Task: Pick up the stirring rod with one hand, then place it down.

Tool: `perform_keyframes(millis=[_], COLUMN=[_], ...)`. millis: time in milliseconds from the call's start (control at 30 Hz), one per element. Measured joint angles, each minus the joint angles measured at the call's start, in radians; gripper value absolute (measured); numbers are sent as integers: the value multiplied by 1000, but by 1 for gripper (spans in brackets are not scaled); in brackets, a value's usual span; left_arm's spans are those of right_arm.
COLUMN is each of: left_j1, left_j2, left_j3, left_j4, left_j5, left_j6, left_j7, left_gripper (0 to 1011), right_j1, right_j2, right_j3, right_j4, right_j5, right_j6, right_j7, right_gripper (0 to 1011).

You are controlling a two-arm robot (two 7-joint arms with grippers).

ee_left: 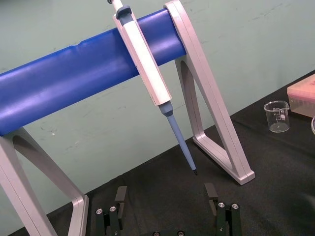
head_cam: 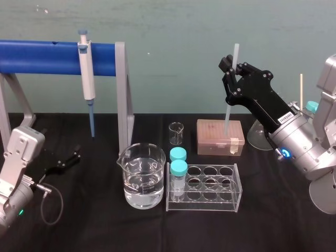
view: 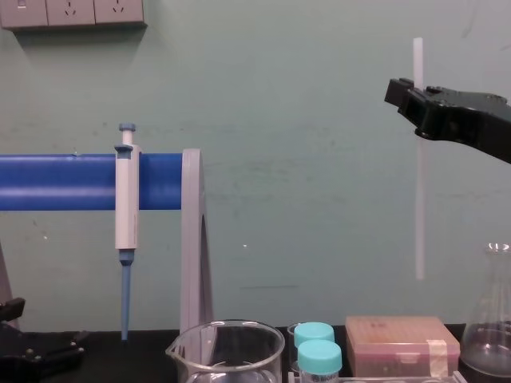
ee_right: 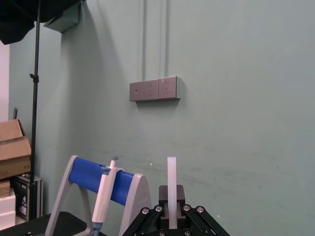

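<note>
The stirring rod (head_cam: 229, 105) is a thin translucent white stick, held nearly upright in the air above the pink tip box (head_cam: 219, 137). My right gripper (head_cam: 231, 65) is shut on its upper part, with a short end sticking out above the jaws. In the chest view the stirring rod (view: 418, 199) hangs well clear of the table from the right gripper (view: 416, 100). The right wrist view shows the stirring rod (ee_right: 171, 177) rising straight from between the fingers. My left gripper (head_cam: 65, 160) rests low at the table's left, and in its wrist view this left gripper (ee_left: 166, 201) is open and holds nothing.
A white pipette (head_cam: 86, 73) hangs on the blue-barred stand (head_cam: 42, 56) at the back left. A water-filled beaker (head_cam: 142, 178), a small beaker (head_cam: 176, 133) and a clear rack (head_cam: 210, 189) with two teal-capped vials (head_cam: 178, 170) sit mid-table. A flask (view: 491, 335) stands at the right.
</note>
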Motion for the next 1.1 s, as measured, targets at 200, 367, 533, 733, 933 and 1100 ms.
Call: perform_keyframes(millis=[200,367,533,733,933,1100], left_j1=[0,0,0,0,0,0], left_j2=[0,0,0,0,0,0], left_j3=[0,0,0,0,0,0], left_j4=[0,0,0,0,0,0], left_j5=[0,0,0,0,0,0], left_j6=[0,0,0,0,0,0], left_j7=[0,0,0,0,0,0], left_gripper=[1000,1000,1000,1000,1000,1000], right_j1=[-2,-3,-4,-5,-5,-5], right_j2=[-4,-7,-10,-12,-14,-16], right_j3=[4,6,8,10,12,14], right_j4=[0,1,0,0,2,3], right_j5=[-9,-15,-18,-22,-23,-24], right_j6=[9,12,15,17,19,19], right_j7=[-5,-5,-7,-7,-7,-7], right_gripper=[72,72,72,72,72,71])
